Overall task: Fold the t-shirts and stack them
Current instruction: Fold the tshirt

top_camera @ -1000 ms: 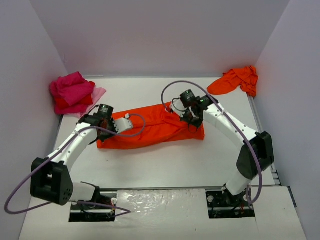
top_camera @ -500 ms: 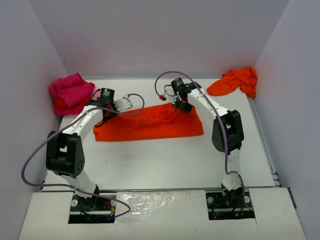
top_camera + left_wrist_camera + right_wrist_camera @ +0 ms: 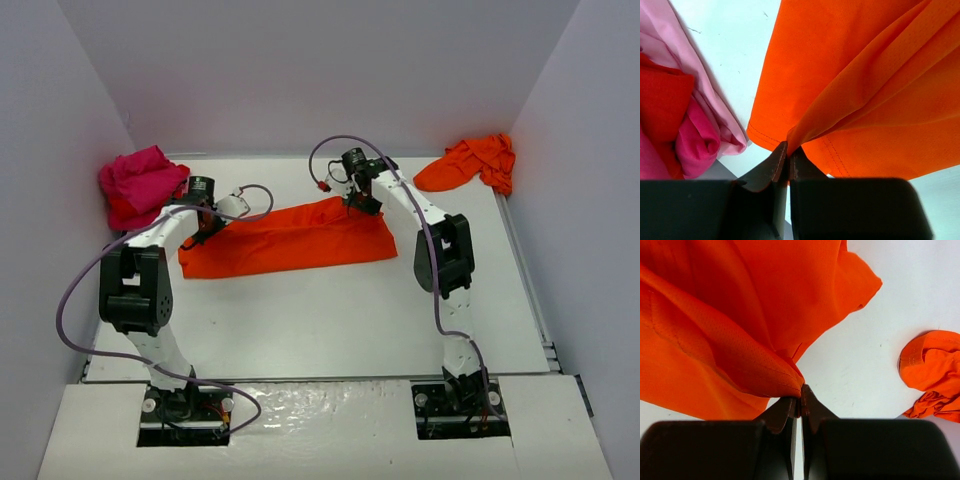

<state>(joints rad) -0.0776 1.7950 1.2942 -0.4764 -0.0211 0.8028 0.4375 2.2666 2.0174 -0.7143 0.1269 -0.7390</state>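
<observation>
**Two-point grasp confirmed**

The left gripper [image 3: 788, 148] is closed tight on a fold at the hem. The right gripper [image 3: 800, 394] likewise pinches a fold, which the wrist views show. Overhead, the orange-red t-shirt [image 3: 290, 240] stretches between them on the counter [image 3: 330, 320], with the magenta-red pile [image 3: 140, 185] at far left and the crumpled orange shirt [image 3: 470, 162] at far right.
</observation>
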